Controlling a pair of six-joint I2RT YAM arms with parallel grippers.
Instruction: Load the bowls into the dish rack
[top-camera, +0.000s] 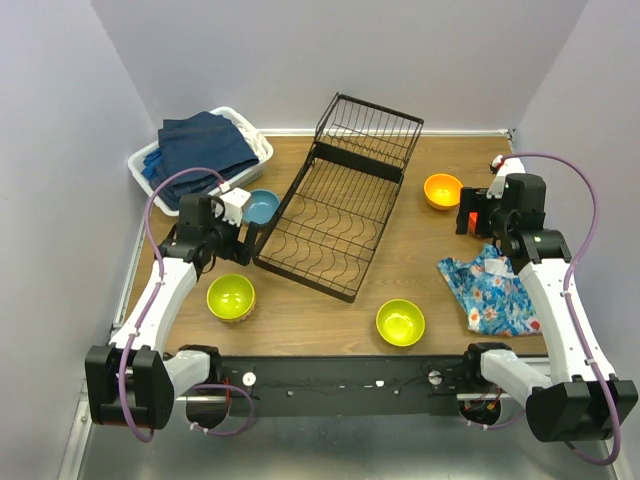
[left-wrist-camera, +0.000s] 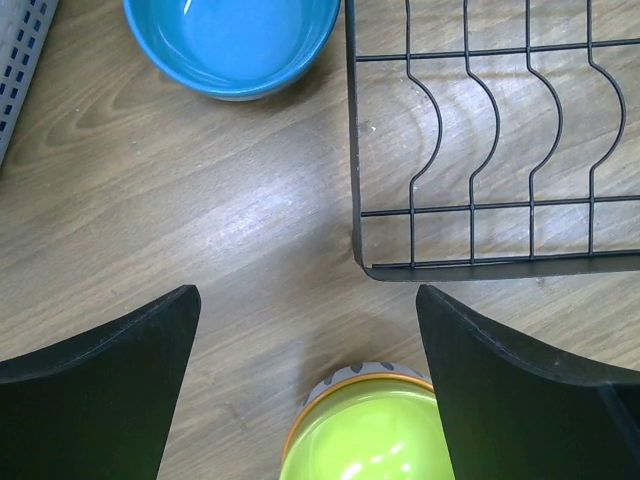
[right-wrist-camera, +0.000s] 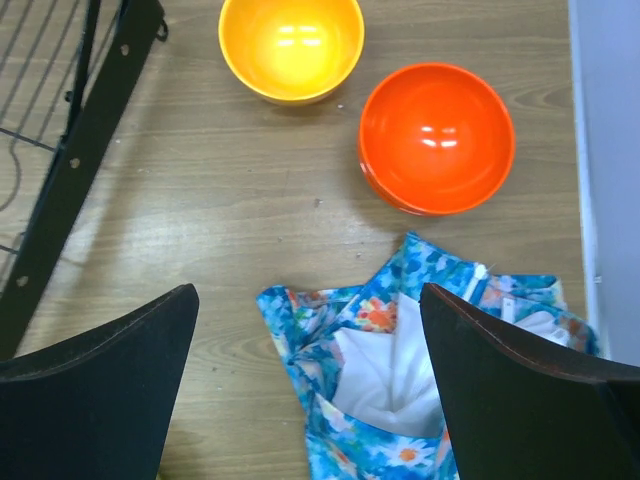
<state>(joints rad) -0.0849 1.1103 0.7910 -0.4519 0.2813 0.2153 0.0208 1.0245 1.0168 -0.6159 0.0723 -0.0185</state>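
Black wire dish rack (top-camera: 335, 215) sits on the bench (top-camera: 420, 270); left end effector (left-wrist-camera: 305, 300) gapes wide above a lime-yellow bowl (left-wrist-camera: 365, 435), right end effector (right-wrist-camera: 307, 295) equally agape over the floral cloth (right-wrist-camera: 310, 375).

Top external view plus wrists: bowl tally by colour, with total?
lime-yellow bowls: 2
blue bowl: 1
orange-yellow bowl: 1
red-orange bowl: 1
Total: 5 in plain view
Under the lime-yellow one nearest the blue bowl, orange and pale ribbed rims hint at nested bowls; not counted.
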